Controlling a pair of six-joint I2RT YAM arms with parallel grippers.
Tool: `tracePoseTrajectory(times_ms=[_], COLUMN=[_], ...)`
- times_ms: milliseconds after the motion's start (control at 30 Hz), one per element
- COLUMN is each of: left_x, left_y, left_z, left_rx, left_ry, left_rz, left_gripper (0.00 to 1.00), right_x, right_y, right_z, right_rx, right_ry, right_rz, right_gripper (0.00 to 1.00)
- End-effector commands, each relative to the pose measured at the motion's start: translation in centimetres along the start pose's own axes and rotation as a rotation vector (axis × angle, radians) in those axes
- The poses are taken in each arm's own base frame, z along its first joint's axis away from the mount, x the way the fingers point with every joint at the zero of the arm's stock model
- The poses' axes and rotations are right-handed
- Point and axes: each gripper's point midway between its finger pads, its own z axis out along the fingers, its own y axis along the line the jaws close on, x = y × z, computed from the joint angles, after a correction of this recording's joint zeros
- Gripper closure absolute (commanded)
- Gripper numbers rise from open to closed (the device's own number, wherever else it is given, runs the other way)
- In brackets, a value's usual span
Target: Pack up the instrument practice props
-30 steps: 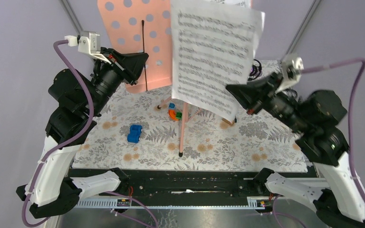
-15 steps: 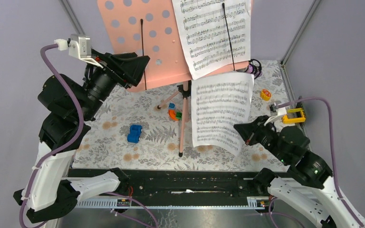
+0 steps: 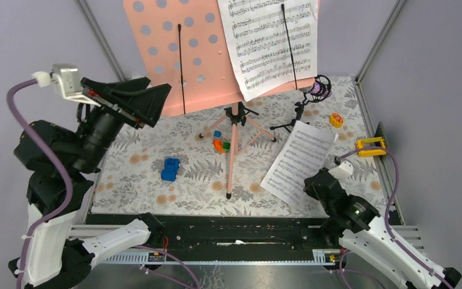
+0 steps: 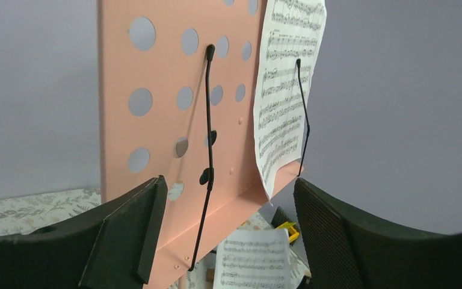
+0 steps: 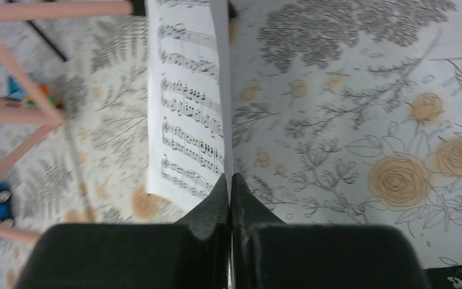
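My right end effector (image 5: 230,180) is clamped on a white printed sheet-music page (image 3: 298,159) low at near right, so I judge I'm mid-packing; next, it should lay the page on the table and let go, while my spread-open left end effector (image 4: 227,183) backs away from the far salmon-pink perforated rack (image 3: 174,54).

Sheet-music pages: two are counted. The held page (image 5: 186,120) is pinched between the closed jaws of the right gripper (image 5: 230,191). The racked page (image 4: 280,102) is seen ahead of the wide-apart jaws of the left gripper (image 4: 227,180), toward their right side.
Racks: one salmon-pink rack (image 4: 117,66) is recorded, straight ahead of the left jaws.
Black retaining wires (image 4: 209,108) on it: two.
Pink tripod legs (image 3: 231,162): three.
Microphones: one purple microphone (image 3: 320,89) is noted, well beyond the right jaws.
Blue toy car (image 3: 170,169): one.
Yellow toys (image 3: 335,120): two.
The small pieces (image 3: 219,143) under the tripod cannot be counted.
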Motion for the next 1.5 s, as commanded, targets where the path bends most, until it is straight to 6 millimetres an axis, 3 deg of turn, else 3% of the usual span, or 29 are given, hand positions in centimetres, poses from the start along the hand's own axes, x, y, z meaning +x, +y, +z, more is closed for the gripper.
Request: tracePoseTrajectory(times_ms=[0, 267, 400, 467, 567, 633, 700, 933, 1067, 1133, 1167, 1467], left_x=[-1.3, -1.6, -1.3, -1.2, -1.5, -1.6, -1.7, -1.8, -2.1, -2.2, -2.1, -1.8], left_y=[0.4, 1.0, 1.3, 1.3, 1.4, 1.5, 1.7, 2.1, 2.4, 2.3, 2.4, 2.7], left_z=[-1.5, -3.0, -3.1, -3.3, -3.6, -3.8, -3.9, -4.1, -4.2, -4.2, -4.2, -3.6], left_rx=[-0.025, -0.057, -0.066, -0.068, -0.072, -0.08, -0.088, -0.112, -0.13, -0.131, -0.133, -0.156], left_ry=[-0.039, -0.055, -0.041, -0.04, -0.048, -0.053, -0.054, -0.047, -0.045, -0.045, -0.041, -0.028], left_rz=[-0.017, -0.027, -0.025, -0.025, -0.025, -0.025, -0.024, -0.001, 0.013, 0.015, 0.017, 0.022], left_gripper=[0.17, 0.14, 0.13, 0.12, 0.11, 0.1, 0.1, 0.09, 0.08, 0.08, 0.07, 0.06], right_x=[-1.7, -3.7, -4.1, -3.9, -3.8, -4.0, -4.3, -6.2, -8.4, -9.7, -10.2, -14.6], right_y=[-1.8, -4.8, -5.0, -4.9, -4.5, -4.3, -4.2, -4.1, -2.5, -1.1, -0.4, 7.3], right_z=[1.6, 1.8, 2.0, 2.0, 1.9, 1.6, 1.1, -1.3, -3.4, -4.6, -5.1, -9.5], right_rx=[0.125, 0.287, 0.315, 0.319, 0.293, 0.269, 0.251, 0.223, 0.131, 0.071, 0.045, -0.065], right_ry=[-0.149, -0.295, -0.306, -0.294, -0.279, -0.28, -0.285, -0.311, -0.341, -0.346, -0.345, -0.222], right_rz=[0.129, 0.1, 0.067, 0.06, 0.069, 0.082, 0.098, 0.126, 0.131, 0.118, 0.113, 0.16], right_gripper=[1.0, 1.0, 1.0, 0.9, 0.59, 0.47, 0.4, 0.32, 0.2, 0.04, 0.01, 0.0])
